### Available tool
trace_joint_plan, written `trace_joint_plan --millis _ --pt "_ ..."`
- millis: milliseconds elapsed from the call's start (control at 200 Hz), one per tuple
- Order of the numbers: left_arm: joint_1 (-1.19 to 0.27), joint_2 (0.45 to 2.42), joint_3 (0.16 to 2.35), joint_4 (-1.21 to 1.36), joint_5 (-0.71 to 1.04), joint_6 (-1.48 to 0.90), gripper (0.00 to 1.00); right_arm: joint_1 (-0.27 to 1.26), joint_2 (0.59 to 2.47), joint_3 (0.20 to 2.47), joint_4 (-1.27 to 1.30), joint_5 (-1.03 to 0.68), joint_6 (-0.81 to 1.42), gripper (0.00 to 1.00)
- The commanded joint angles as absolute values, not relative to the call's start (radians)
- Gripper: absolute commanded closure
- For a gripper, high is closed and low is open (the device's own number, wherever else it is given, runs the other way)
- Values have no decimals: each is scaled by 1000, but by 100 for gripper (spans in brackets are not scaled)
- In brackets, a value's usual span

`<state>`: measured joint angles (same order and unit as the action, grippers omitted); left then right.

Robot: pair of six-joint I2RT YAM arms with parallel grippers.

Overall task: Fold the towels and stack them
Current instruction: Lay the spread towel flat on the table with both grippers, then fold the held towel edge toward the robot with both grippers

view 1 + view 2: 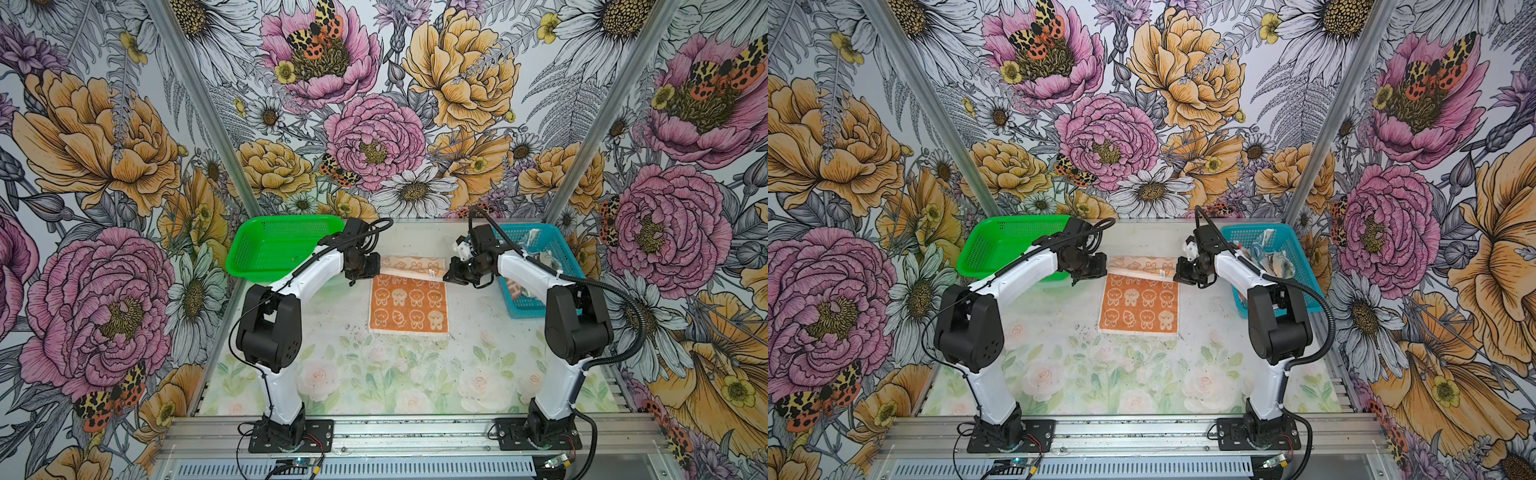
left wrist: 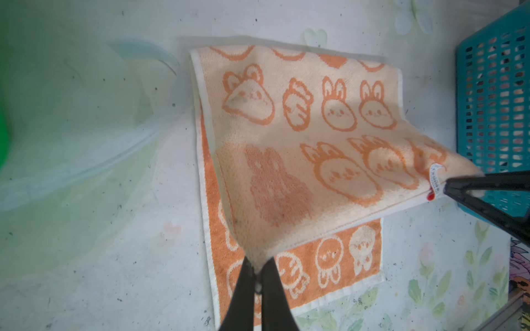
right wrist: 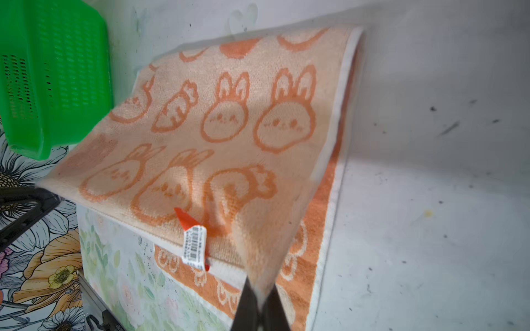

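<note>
The orange towel (image 1: pixel 409 307) lies in the middle of the counter (image 1: pixel 332 345), closer to the far edge. The left pincer (image 2: pixel 258 272) is clenched on one far corner of it. The right pincer (image 3: pixel 260 292) is clenched on the other. They hold both corners up together, so the lifted half is flat and can fold over toward the near edge. The other towels (image 1: pixel 1273 253) wait in the blue basket (image 1: pixel 530 311) at the far right corner.
</note>
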<state>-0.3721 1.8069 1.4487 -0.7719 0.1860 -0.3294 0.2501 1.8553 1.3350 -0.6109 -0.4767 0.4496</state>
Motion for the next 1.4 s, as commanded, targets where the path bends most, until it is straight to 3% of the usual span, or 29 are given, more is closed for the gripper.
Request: trace_joint_plan --millis 0,480,881,1396 --pt "-340 1712 1334 -746 28 -383 100 240 1794 1234 -592 -350 475 100" --pt "-440 1543 989 -692 63 -455 100 335 1622 937 -512 -255 563 100" --pt "-476 1659 1009 -665 39 -458 100 339 1724 916 -451 -281 587 100" --pt "-469 1539 981 -763 12 -448 100 374 1506 835 -481 -284 611 100"
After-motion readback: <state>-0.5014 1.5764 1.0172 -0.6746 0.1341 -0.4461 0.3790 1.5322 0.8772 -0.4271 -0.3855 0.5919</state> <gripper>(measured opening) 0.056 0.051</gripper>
